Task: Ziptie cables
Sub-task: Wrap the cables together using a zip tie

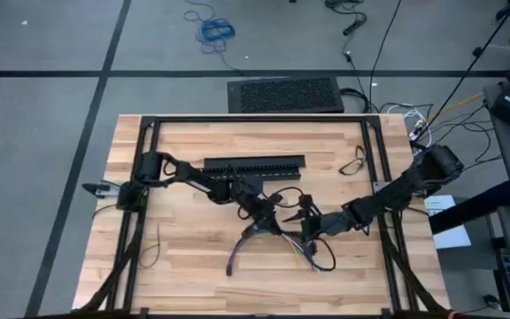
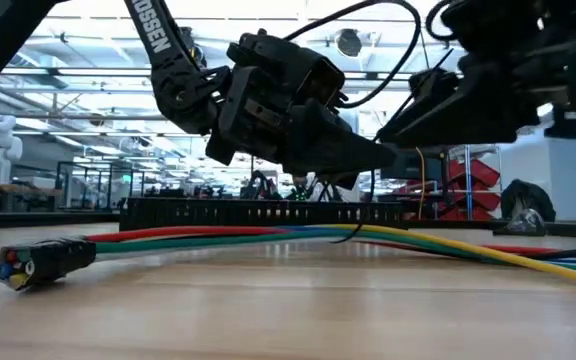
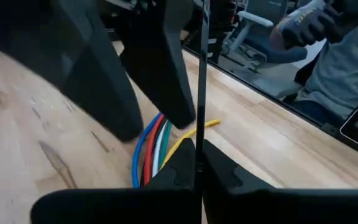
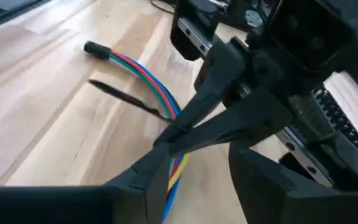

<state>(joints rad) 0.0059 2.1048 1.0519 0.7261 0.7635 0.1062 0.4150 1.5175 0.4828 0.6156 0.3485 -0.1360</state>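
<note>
The cables (image 1: 255, 239) are a loose multicoloured bundle lying on the wooden table, with a black sleeve at one end (image 2: 43, 262). My left gripper (image 1: 268, 215) hovers just above their middle, shut on a thin black zip tie (image 4: 123, 94). The tie's free end reaches out over the table beside the cables (image 4: 148, 74). My right gripper (image 1: 304, 223) faces it from the right, open. Its two fingers (image 3: 126, 118) are up in the air above the bundle (image 3: 153, 146). My left gripper pinches the zip tie strip (image 3: 201, 134) between the free ends of its two shut fingers (image 3: 219, 168). The fingers slant down toward the table from the left. The strip runs on away from the fingertips, crossing the cables, and its far end (image 4: 95, 83) lies near the tabletop.
A long black slotted bar (image 1: 253, 166) lies toward the far side of the table, behind the cables. A small black loop (image 1: 354, 165) sits at the far right. A person with a gloved hand (image 3: 309, 25) stands beyond the right edge. Black frame rails border the table.
</note>
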